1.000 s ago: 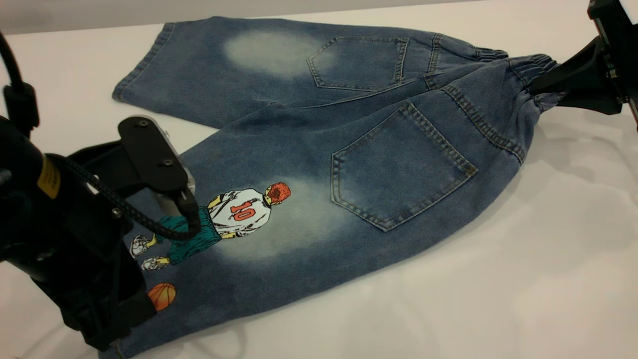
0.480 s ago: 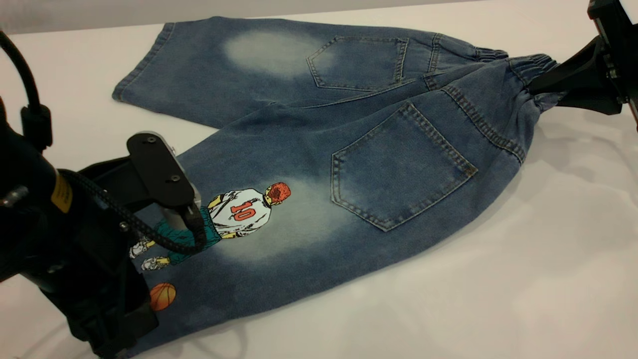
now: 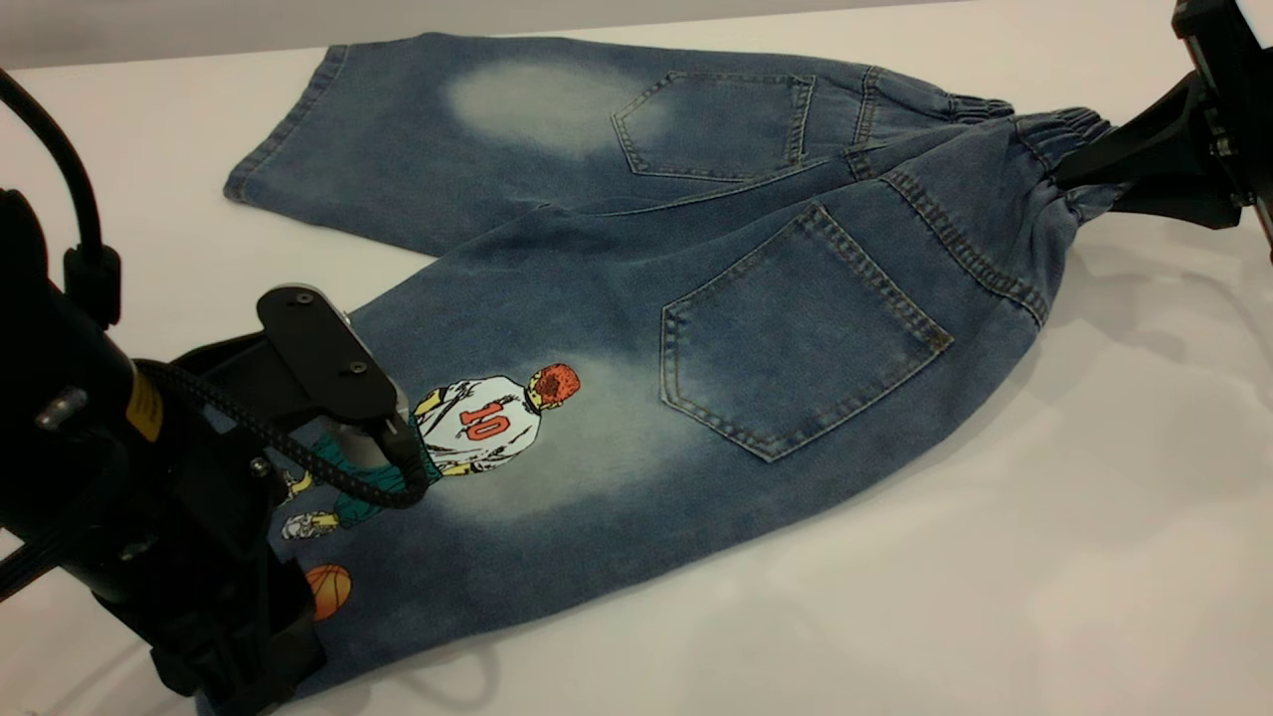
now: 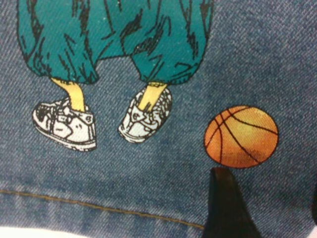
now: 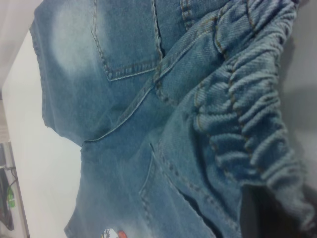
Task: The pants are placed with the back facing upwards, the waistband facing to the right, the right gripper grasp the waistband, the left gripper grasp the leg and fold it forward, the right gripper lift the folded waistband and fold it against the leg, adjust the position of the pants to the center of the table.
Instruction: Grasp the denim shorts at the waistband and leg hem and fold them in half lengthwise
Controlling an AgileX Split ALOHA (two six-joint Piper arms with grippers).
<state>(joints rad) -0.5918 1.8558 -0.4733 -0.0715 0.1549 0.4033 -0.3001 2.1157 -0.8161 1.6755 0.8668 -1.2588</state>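
Observation:
The pants [image 3: 636, 298] lie back-up on the table [image 3: 995, 557], with the waistband [image 3: 1056, 149] to the right. My right gripper [image 3: 1082, 174] is shut on the gathered waistband [image 5: 247, 104], lifting it slightly; one dark finger [image 5: 262, 213] shows under the ruching. The leg [image 3: 577, 467] with the number 10 player print [image 3: 487, 423] points to the front left. My left gripper [image 4: 270, 215] hovers open over its hem, one finger [image 4: 225, 208] just below the printed orange ball [image 4: 241, 136]. In the exterior view the left arm [image 3: 179, 497] hides those fingers.
The plain leg [image 3: 418, 139] with a faded patch stretches to the far left. Bare white table lies in front of and to the right of the pants. A strip of table [image 4: 29, 233] shows past the hem in the left wrist view.
The left arm has slid right and forward over the printed leg, covering more of the player's legs and the ball. The right gripper and waistband have not moved.

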